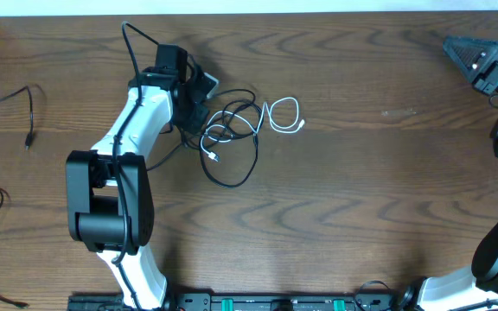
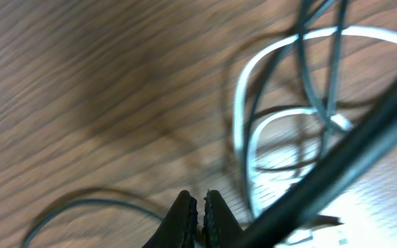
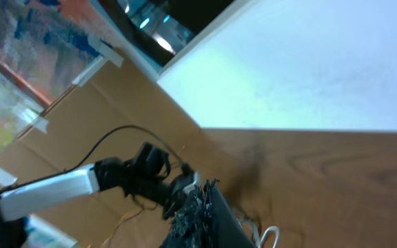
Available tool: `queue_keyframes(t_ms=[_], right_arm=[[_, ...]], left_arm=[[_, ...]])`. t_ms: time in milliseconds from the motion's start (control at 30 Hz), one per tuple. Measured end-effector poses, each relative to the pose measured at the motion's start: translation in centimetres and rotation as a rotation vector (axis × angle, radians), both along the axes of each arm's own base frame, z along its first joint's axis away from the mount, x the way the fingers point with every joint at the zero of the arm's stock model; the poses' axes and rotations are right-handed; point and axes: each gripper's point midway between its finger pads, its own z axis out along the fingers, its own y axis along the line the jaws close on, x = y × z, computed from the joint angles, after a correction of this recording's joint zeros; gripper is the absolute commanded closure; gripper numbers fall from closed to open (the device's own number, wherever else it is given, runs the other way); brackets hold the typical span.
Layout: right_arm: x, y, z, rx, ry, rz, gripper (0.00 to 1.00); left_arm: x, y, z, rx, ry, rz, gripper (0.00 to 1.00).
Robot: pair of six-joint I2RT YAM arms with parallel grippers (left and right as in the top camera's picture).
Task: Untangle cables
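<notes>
Left pincer [image 2: 200, 207] closed beside the tangled cables [image 1: 232, 138], upper centre-left of the overhead frame.
Its fingers [image 2: 183, 215] hold a black cable between them. Black cords and the short white cable [image 1: 285, 116] lie bunched on the table [image 1: 361, 190]. Two separate black cables [image 1: 14, 102] lie at far left. Right pincer [image 1: 458, 49] closed, upper right, well apart.
</notes>
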Motion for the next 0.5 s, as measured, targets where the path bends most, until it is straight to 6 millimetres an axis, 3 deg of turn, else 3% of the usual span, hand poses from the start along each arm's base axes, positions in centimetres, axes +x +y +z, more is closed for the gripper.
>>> queue_keyframes(t_ms=[133,233,267,367,467,500], right_arm=[[-0.8,1.9,-0.7,-0.014,0.043,0.095,0.99],[-1.1,4.8,-1.6,-0.013,0.085,0.189,0.99],[-1.3,5.9,-2.0,-0.01,0.104,0.223,0.91],[-1.4,9.2,-3.8,0.021,0.199,0.306,0.51],[-1.1,12.0,-6.3,0.063,0.34,0.331,0.32],[-0.8,13.4,-8.0,0.066,0.398,0.317,0.28]], left_arm=[[0.1,-3.0,0.4,-0.099,-0.014,-0.056,0.93],[0.0,-5.7,0.8,-0.158,-0.028,-0.112,0.92],[-0.1,-6.7,1.0,-0.175,-0.031,-0.135,0.92],[-0.5,-9.1,1.2,-0.201,-0.039,-0.189,0.92],[-0.7,-10.5,1.4,-0.21,-0.049,-0.222,0.93],[-0.8,-10.7,1.4,-0.211,-0.05,-0.226,0.93]])
